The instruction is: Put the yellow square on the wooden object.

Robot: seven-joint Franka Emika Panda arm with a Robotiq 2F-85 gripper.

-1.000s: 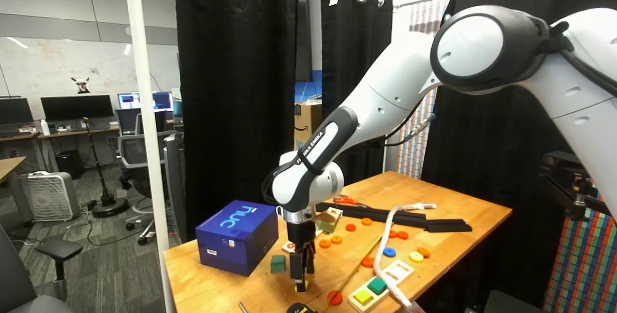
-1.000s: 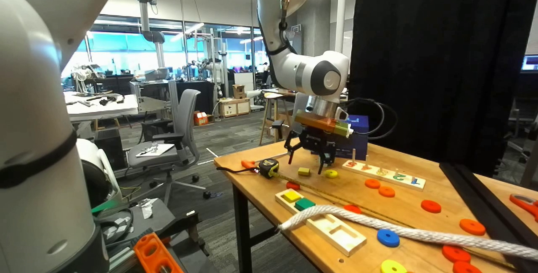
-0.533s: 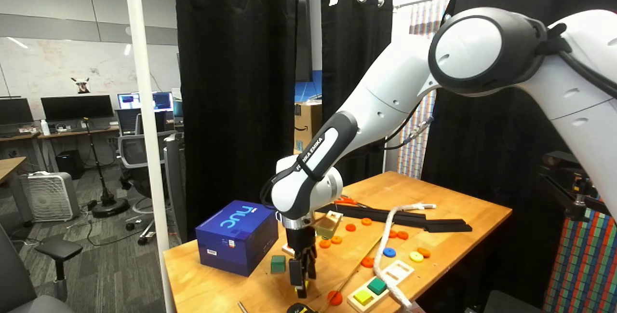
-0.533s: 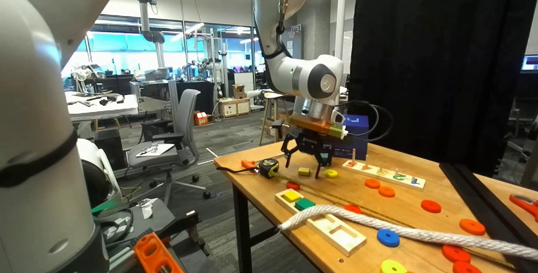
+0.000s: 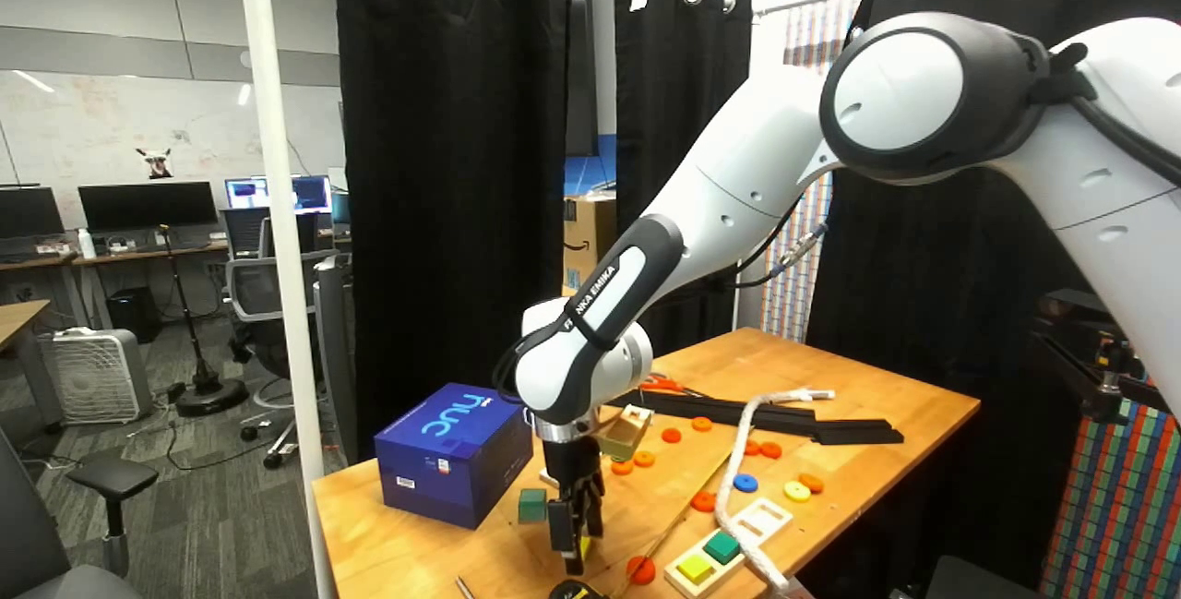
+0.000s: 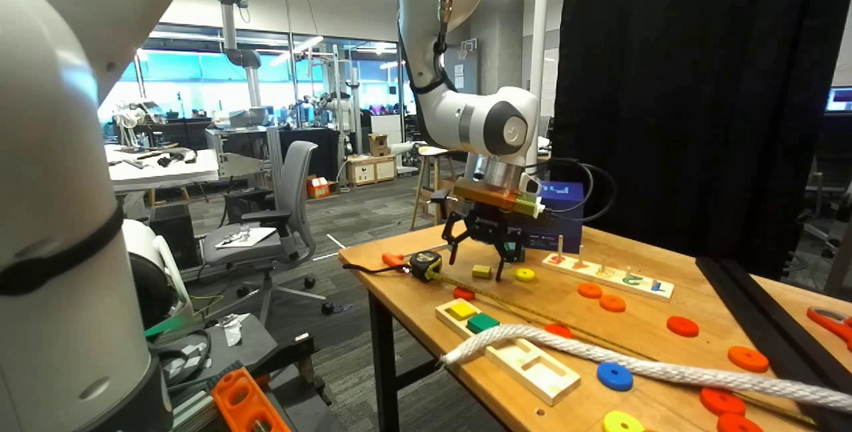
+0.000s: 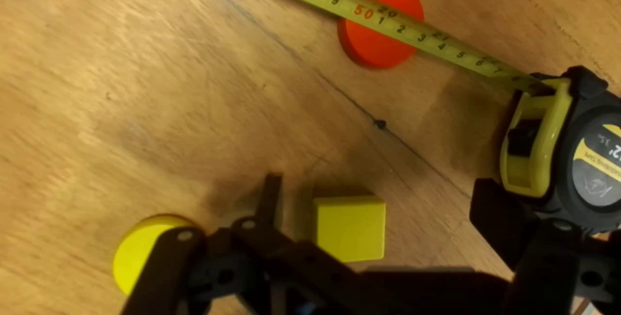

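Note:
The yellow square [image 7: 350, 228] lies flat on the table, and it also shows in both exterior views [image 5: 586, 546] [image 6: 481, 271]. My gripper [image 7: 378, 188] is open and empty just above it, one finger on each side. The square is nearer the finger on the left in the wrist view, and apart from both. The gripper shows low over the table in both exterior views [image 5: 584, 553] [image 6: 476, 271]. The wooden tray [image 6: 532, 389] has square recesses; another yellow block [image 6: 461, 311] and a green block [image 6: 482, 323] sit in it. It also shows elsewhere [image 5: 752, 526].
A tape measure [image 7: 558, 155] lies close beside the right finger, its blade crossing a red disc [image 7: 383, 48]. A yellow disc [image 7: 140, 252] lies by the left finger. A green block [image 5: 532, 505], blue box [image 5: 452, 451] and peg board [image 6: 606, 277] stand nearby. White rope [image 6: 665, 369] crosses the tray.
My gripper has come down a little and hardly moved sideways. It stays open; the objects have not moved.

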